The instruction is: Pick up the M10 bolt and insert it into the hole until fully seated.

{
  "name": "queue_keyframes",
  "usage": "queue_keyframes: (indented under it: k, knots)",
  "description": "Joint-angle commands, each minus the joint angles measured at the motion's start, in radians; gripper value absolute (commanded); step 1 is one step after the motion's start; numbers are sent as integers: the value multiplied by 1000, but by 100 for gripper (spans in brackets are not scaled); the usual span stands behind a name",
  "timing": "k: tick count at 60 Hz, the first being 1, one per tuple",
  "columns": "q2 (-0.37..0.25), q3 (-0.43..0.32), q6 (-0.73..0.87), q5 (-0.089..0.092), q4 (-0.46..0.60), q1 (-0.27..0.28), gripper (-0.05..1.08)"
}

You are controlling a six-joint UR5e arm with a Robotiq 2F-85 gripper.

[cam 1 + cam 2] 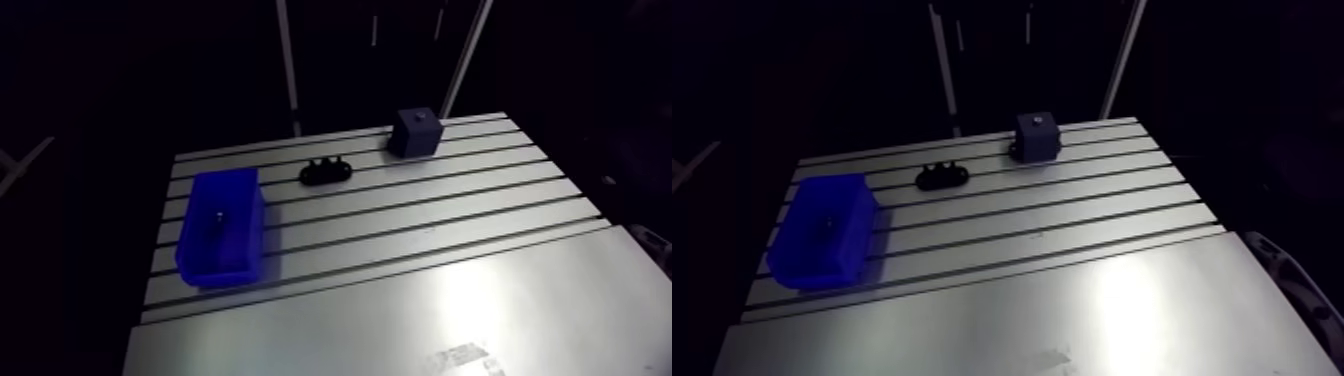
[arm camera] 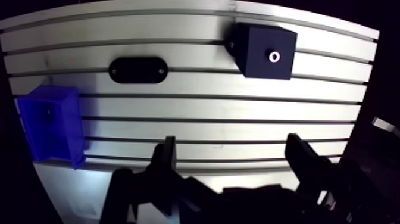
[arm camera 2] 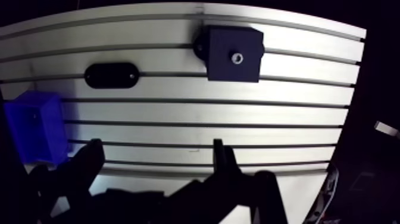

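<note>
1. Table (image 1: 450,220): a slotted aluminium surface. Its grooves run across the wrist view, ahead of the gripper.
2. Gripper (image 2: 233,154): seen only in the wrist view. Its two dark fingers (image 2: 167,156) stand spread wide with nothing between them. Bare table shows in the gap, and neither finger touches any object.
3. Blue bin (image 1: 222,228): an open-topped plastic container standing on the table near one side edge. It is well apart from the gripper and off to the side of its fingers.
4. M10 bolt (image 1: 216,215): a small dark item lying on the floor of the blue bin, near the bin's middle. Whether it stands upright or lies on its side cannot be told.
5. Black oval plate (image 2: 137,70): a flat, rounded piece on the table between the blue bin and the block, touching neither. A small spot shows near each of its ends.
6. Block (image 2: 266,52): a dark cube standing near the table's far edge, well ahead of the gripper.
7. Hole (image 2: 274,56): a small round opening in the block's upper face. A bolt sits in it, its pale ringed head sticking up above the block.
</note>
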Motion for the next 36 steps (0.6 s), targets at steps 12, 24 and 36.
queue_keyframes:
  k: [12,24,36]
  knots:
    - [-203,163,6,16,-17,72,2]
    - [-253,205,12,35,-33,66,4]
    - [-278,206,23,99,-46,54,5]
